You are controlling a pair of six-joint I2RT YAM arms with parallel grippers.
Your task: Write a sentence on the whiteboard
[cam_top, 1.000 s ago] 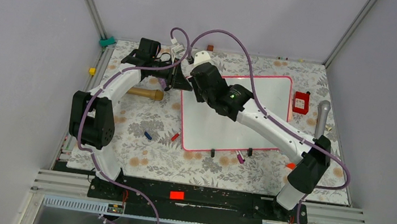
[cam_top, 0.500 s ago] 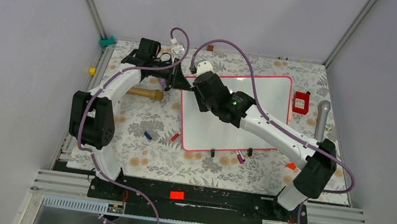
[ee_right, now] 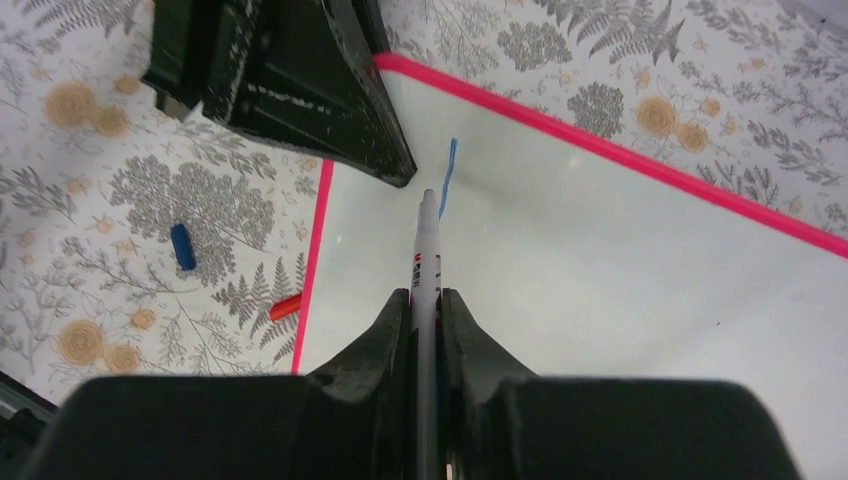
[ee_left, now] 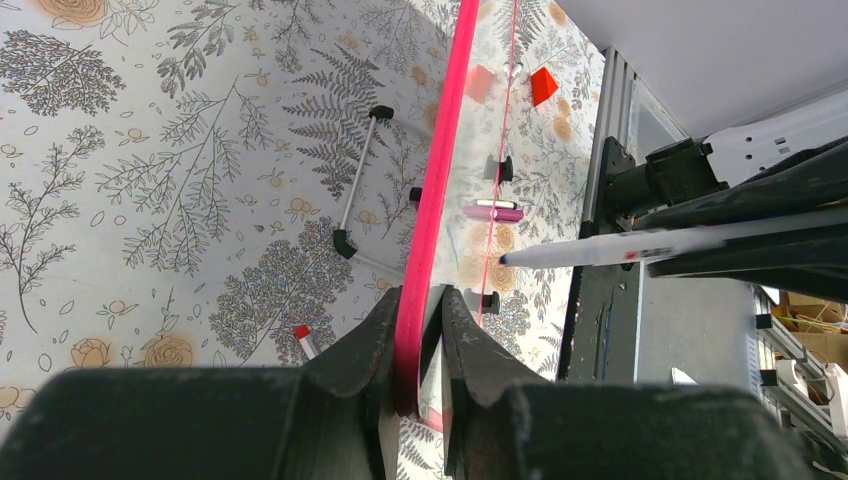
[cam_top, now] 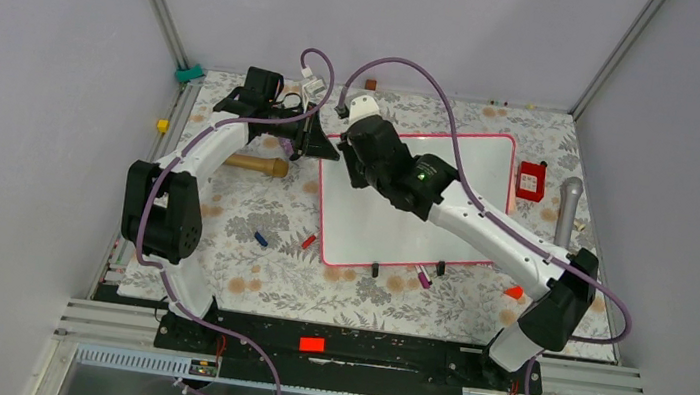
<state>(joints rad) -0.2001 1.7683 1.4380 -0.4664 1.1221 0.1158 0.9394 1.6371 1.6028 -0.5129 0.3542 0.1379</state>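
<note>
With my right hand clamped on the marker and my left hand pinching the whiteboard, pressing too hard could twist the marker in my grip.

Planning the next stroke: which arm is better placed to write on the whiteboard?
Right. The right gripper is shut on the marker, tip by the blue stroke; the left gripper clamps the whiteboard by its frame.

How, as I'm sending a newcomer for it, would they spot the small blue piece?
Find the pink-framed whiteboard. Off its near-left corner two small pieces lie on the floral cloth. The blue piece is farther from the frame; the red piece lies nearer.
</note>
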